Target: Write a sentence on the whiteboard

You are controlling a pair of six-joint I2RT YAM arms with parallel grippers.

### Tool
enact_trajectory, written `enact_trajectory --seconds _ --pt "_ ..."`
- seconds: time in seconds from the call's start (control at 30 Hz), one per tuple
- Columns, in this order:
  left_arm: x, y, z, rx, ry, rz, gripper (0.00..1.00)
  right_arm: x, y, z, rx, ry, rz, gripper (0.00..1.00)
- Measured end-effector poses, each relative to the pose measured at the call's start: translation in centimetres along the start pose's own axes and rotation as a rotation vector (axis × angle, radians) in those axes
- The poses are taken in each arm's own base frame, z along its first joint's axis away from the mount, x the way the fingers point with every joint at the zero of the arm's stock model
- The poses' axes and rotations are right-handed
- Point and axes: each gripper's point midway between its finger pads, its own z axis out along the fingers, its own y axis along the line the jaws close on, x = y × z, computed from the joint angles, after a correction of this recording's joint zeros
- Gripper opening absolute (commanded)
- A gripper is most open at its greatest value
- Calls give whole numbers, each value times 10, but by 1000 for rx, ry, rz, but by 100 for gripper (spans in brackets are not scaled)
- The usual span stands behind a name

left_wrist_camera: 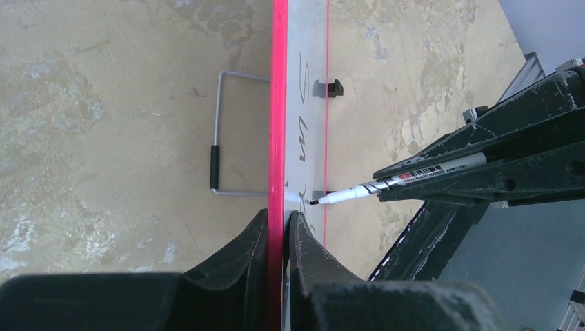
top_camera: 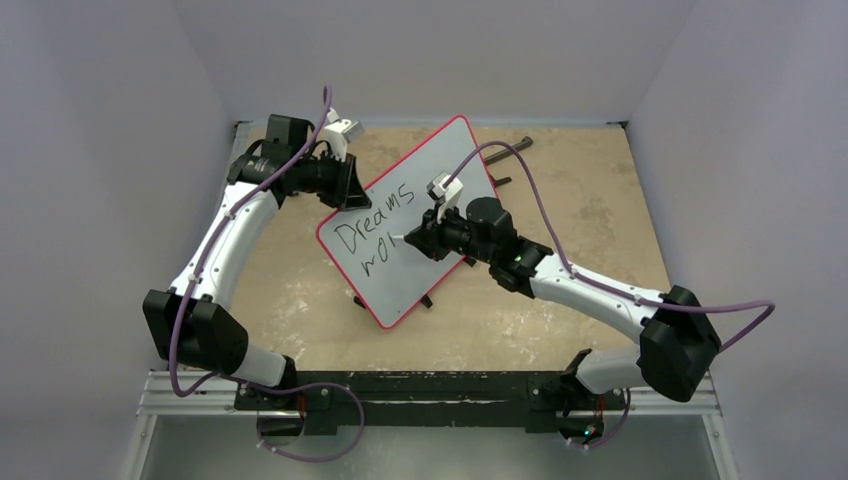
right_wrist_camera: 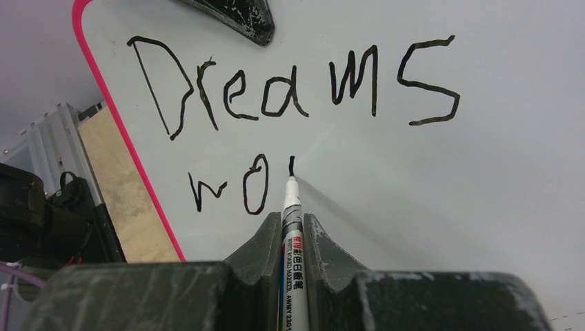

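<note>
1. Left gripper (top_camera: 348, 186): its fingers (left_wrist_camera: 245, 258) are all but closed, pinching the red rim of the whiteboard (top_camera: 455, 160), one on each face. The grip is at the board's 10 o'clock edge in the top view. My read: it's a brace, so pen pressure doesn't shove the board around.
2. The whiteboard sits mid-table (top_camera: 590, 210), long axis running 8 to 2 o'clock. It looks propped up on edge rather than lying flat. A wire stand (left_wrist_camera: 218, 131) shows on its back side, at 9 o'clock from the rim in the left wrist view. That tilt turns the writing face toward your right arm.
3. The sentence (right_wrist_camera: 290, 89): "Dreams" is done on the top line. Below it there's "wo" plus a short fresh stroke, so I'd call it early in line two.
4. Marker (right_wrist_camera: 292, 214): the tip touches the board at the foot of that stroke, just at 3 o'clock from the "o".
5. Right gripper (top_camera: 415, 238): closed tight on the marker barrel, tip sticking out toward 9 o'clock in the top view. Holding it well back on the barrel leaves the tip some room to wobble.
6. Next up is probably finishing this letter. Watch the spacing, because the line drifts up toward "Dreams".
</note>
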Motion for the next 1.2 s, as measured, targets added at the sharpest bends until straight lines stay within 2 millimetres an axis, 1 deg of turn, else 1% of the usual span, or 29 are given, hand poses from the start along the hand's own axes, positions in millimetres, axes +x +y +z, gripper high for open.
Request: enact_trajectory --seconds 0.23,0.57,0.87,1.1,1.2 --pt "0 0 0 0 0 0 0 -1 -2 0 12 -3 1 0" --pt "0 0 0 -1 0 0 0 -8 -15 -1 51 -15 17 0" --pt "0 0 0 2 0 0 0 -10 -16 -4 54 -15 18 0" --pt "0 -1 0 3 0 0 0 -28 -11 -15 50 -66 10 0" --pt "0 -1 0 3 0 0 0 -31 -10 -17 50 -74 9 0"
